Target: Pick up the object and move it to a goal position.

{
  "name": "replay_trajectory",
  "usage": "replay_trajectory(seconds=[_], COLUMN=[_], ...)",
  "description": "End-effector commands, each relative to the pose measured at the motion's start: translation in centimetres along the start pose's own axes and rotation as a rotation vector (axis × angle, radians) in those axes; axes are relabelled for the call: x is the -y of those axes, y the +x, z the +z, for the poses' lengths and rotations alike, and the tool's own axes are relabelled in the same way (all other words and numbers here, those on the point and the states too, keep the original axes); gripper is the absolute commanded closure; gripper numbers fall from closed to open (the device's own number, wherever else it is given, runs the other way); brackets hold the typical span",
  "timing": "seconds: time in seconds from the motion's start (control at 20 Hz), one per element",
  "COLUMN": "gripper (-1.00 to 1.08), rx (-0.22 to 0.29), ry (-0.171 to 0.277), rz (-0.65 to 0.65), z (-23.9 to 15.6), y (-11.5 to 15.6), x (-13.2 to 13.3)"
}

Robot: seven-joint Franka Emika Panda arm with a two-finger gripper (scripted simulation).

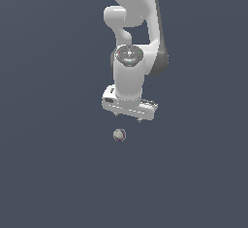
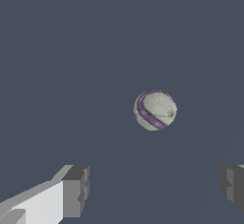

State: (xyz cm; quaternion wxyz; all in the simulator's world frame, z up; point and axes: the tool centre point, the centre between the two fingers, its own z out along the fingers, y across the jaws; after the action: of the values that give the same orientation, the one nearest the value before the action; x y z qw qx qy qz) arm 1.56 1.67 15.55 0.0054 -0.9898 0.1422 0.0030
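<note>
The object is a tiny pale grey-white ball (image 1: 119, 135) with a purplish band, lying on the dark grey floor. It also shows in the wrist view (image 2: 155, 109). My gripper (image 1: 129, 118) hangs pointing down, just above the ball and slightly toward the exterior view's right. In the wrist view the gripper (image 2: 155, 187) is open and empty. Its two dark fingertips (image 2: 76, 192) stand wide apart. The ball lies beyond the fingertips, not between them, and nothing touches it.
The white arm (image 1: 138, 28) rises behind the gripper. A plain dark grey floor (image 1: 48, 173) fills the view. No goal marker shows.
</note>
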Motion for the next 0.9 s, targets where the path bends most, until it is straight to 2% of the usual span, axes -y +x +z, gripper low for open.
replay_trajectory(seconds=[0.0,0.85], gripper=[-0.92,-0.92], rx=[0.001,0.000], ry=[0.001,0.000], rz=[0.077,0.592], z=[0.6,4.6], y=[0.3,2.3], x=[-0.2,-1.8])
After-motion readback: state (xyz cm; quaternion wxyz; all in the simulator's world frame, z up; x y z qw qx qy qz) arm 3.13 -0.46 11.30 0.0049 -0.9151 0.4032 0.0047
